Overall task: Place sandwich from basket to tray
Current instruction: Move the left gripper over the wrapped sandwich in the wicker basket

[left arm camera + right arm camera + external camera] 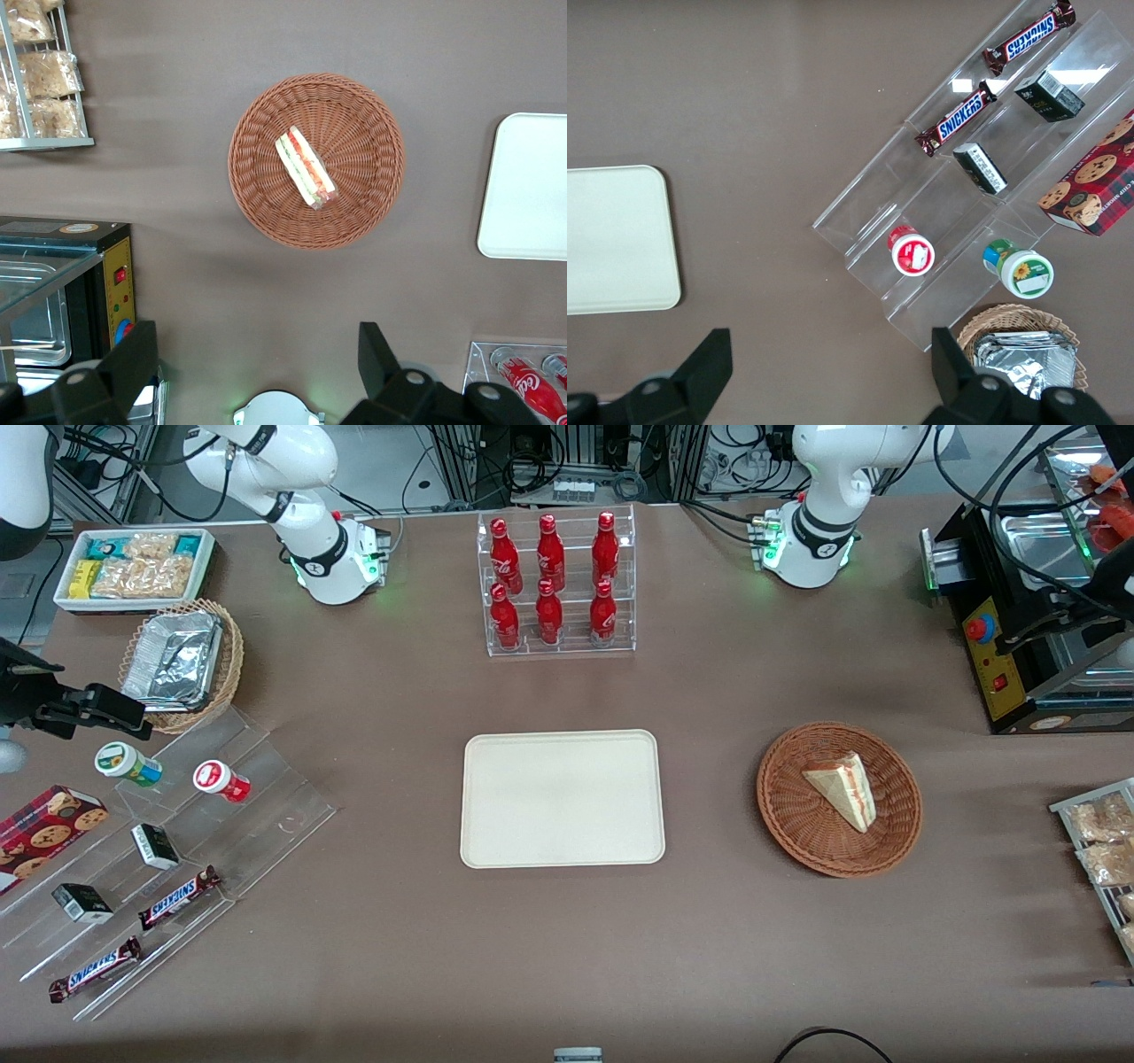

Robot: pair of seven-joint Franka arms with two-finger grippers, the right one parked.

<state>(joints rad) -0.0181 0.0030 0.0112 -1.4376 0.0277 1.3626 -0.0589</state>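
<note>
brown table (709, 691): sandwich (842, 788) in basket (797, 815) beside tray (562, 798), open gripper (257, 372) high up near oven.

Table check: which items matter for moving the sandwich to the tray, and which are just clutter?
Job:
sandwich, lying in the basket
tray, bare
gripper, open, high up near the oven

Clutter:
cola bottles
Snickers bars
foil container
cookie box

Robot lab mock shop: cabled racks (576, 460), cola display (556, 584), snack shelves (168, 868).
</note>
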